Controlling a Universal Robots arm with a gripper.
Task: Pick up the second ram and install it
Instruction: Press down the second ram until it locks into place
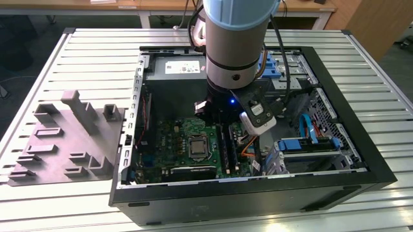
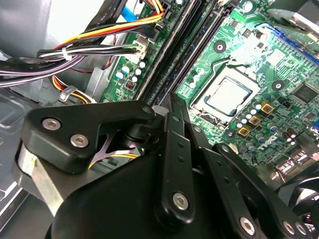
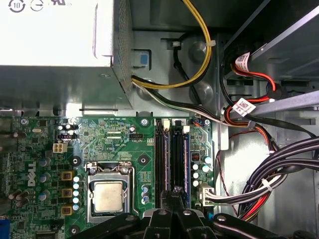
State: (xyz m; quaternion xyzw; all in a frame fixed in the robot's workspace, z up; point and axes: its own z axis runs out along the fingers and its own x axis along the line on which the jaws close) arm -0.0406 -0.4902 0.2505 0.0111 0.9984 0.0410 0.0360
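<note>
Reaching down into the open computer case (image 1: 380, 174), the arm (image 1: 235, 43) has its tool (image 3: 174, 195) low over the green motherboard (image 1: 187, 133), right at the long black memory slots (image 3: 173, 159) that run beside the processor socket (image 3: 108, 195). In the first wrist view the fingers (image 3: 174, 206) come together to a narrow tip over those slots, though whether the tool is actually clamped on the second ram I cannot tell. In the second wrist view the black finger linkages (image 2: 177, 164) crowd the foreground, with the slots (image 2: 199, 55) stretching away past them and the socket (image 2: 227, 97) just to one side. Bundles of yellow, black and red cables (image 3: 199, 64) hang beside the slots, on the side away from the socket. The case lies on a slatted metal surface (image 1: 84, 58), and a grey fixture plate (image 1: 65, 140) sits just beside the case on the exterior view's left
</note>
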